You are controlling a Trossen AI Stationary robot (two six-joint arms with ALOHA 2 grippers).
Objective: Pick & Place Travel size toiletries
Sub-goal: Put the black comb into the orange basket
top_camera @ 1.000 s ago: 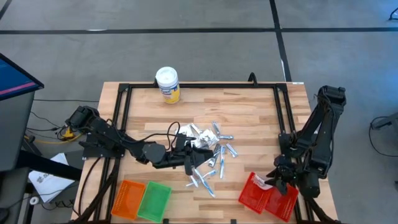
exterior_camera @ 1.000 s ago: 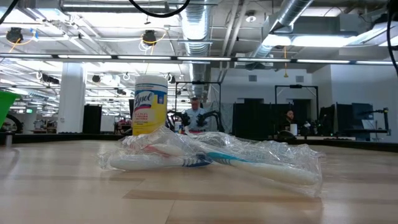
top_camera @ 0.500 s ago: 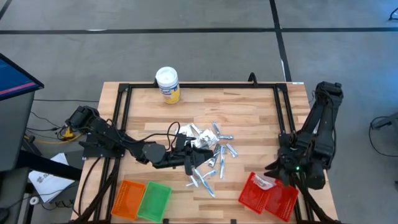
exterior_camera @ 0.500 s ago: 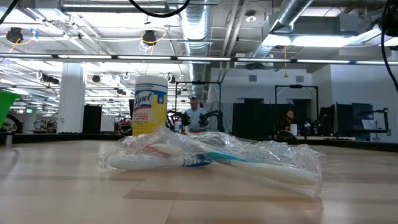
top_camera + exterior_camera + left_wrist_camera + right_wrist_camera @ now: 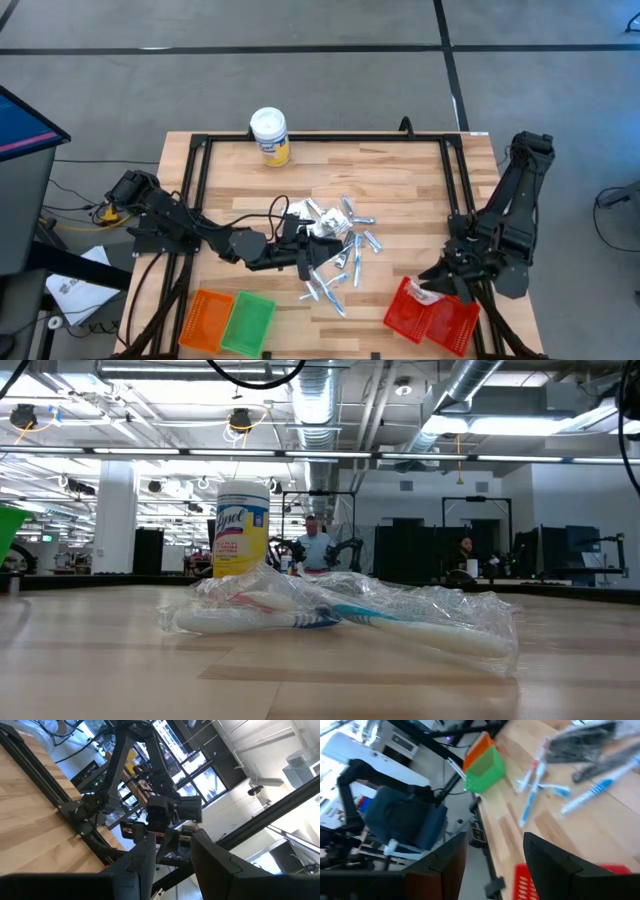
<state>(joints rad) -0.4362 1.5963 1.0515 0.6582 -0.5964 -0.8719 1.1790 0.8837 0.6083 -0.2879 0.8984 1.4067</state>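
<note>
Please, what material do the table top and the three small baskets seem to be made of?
The pale striped table top looks like glued wooden planks: visible grain, matte sheen. The orange basket, green basket and red basket look like plastic mesh: bright uniform colour, fine grid pattern.

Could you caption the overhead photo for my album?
Two robot arms flank a wooden table; wrapped toiletries sit mid-table, baskets along its near edge.

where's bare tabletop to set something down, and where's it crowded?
Free: the wood between the Lysol canister and the toiletry pile, and the far right corner. Also bare: the strip between the green basket and the red basket. Crowded: mid-table, where the left claw sits at the pile's edge. The right claw hovers over the red basket.
</note>
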